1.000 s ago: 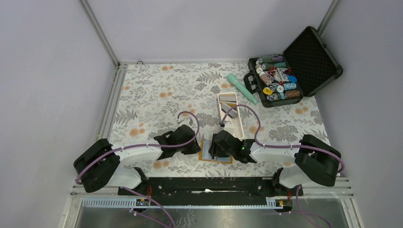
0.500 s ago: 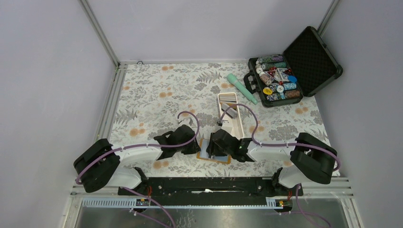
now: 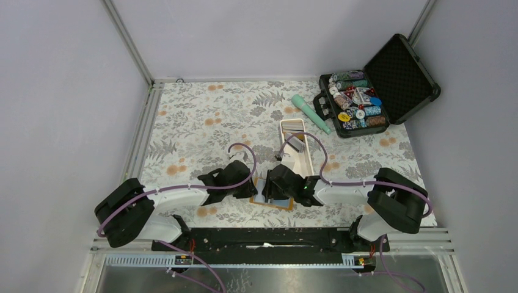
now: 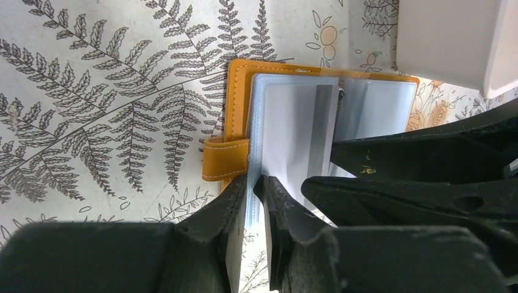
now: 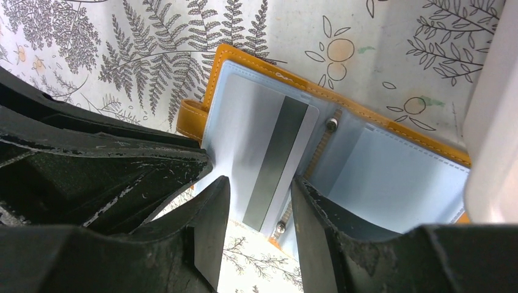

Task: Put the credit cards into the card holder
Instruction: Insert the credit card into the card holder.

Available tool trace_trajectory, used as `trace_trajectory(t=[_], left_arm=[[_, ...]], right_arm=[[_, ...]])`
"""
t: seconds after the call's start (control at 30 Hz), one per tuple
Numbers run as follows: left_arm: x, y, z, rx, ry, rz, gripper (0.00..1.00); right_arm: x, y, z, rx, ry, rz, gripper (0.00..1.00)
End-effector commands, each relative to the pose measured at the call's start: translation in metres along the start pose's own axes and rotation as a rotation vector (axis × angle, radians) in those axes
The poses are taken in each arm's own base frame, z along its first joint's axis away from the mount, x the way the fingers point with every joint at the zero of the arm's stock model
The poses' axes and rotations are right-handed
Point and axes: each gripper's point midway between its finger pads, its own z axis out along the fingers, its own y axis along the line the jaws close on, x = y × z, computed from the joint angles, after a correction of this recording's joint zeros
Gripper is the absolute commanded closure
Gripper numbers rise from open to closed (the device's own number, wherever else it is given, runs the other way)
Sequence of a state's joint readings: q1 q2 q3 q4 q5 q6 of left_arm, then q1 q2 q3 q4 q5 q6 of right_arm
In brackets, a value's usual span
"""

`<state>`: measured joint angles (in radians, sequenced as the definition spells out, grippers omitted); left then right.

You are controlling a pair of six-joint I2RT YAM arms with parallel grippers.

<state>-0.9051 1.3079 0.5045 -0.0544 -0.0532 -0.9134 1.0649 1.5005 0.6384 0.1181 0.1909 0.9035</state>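
The left arm [image 3: 177, 196] and the right arm [image 3: 342, 194] are built alike: a smooth white link runs between bulky matte-black joint housings. A purple cable [image 3: 241, 148] arcs from each wrist and follows the link to the shoulder. Both arms are bolted to a black base rail [image 3: 262, 238] — more purple cable trails below it. A small green light [image 3: 304, 181] glows on the right wrist. The left gripper [image 4: 250, 180] and right gripper [image 5: 259, 183] are black too — tapered fingers [image 5: 204, 238] of hard plastic, marked with pale scuffs and scratches.

Left tool [image 4: 253, 180] pinches the pocket edge of the card holder [image 4: 235, 91].
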Motion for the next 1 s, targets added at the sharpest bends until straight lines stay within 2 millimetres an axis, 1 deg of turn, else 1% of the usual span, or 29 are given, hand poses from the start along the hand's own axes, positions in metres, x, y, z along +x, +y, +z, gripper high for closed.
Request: trace_trajectory(t=[0.0, 0.1, 0.3, 0.47, 0.53, 0.6, 0.77, 0.83, 0.97], left_arm=[[-0.014, -0.020, -0.006, 0.071, -0.050, -0.004, 0.81], [-0.015, -0.019, -0.009, 0.065, -0.059, -0.004, 0.81], [-0.025, -0.019, -0.022, 0.055, -0.097, 0.011, 0.80], [-0.032, -0.007, -0.029, -0.001, -0.127, 0.032, 0.76], [-0.033, -0.001, -0.028, -0.019, -0.124, 0.032, 0.74], [-0.033, 0.001, -0.027, -0.019, -0.120, 0.029, 0.71], [-0.033, -0.002, -0.021, 0.001, -0.115, 0.017, 0.60], [-0.034, -0.003, -0.018, 0.008, -0.112, 0.012, 0.58], [-0.033, -0.004, -0.013, 0.012, -0.103, 0.011, 0.59]], right_arm=[[-0.012, 0.022, 0.003, -0.050, -0.023, -0.001, 0.52], [-0.013, 0.020, 0.005, -0.040, -0.027, -0.001, 0.52], [-0.017, 0.014, 0.001, -0.017, -0.049, -0.003, 0.52], [-0.019, 0.011, -0.003, -0.007, -0.061, 0.000, 0.51], [-0.020, 0.012, -0.005, -0.011, -0.064, 0.000, 0.49], [-0.021, 0.013, -0.006, -0.017, -0.067, 0.000, 0.48], [-0.020, 0.013, -0.006, -0.017, -0.066, 0.000, 0.47], [-0.018, 0.013, -0.004, -0.015, -0.057, -0.002, 0.48], [-0.015, 0.014, -0.001, -0.018, -0.044, 0.000, 0.48]])
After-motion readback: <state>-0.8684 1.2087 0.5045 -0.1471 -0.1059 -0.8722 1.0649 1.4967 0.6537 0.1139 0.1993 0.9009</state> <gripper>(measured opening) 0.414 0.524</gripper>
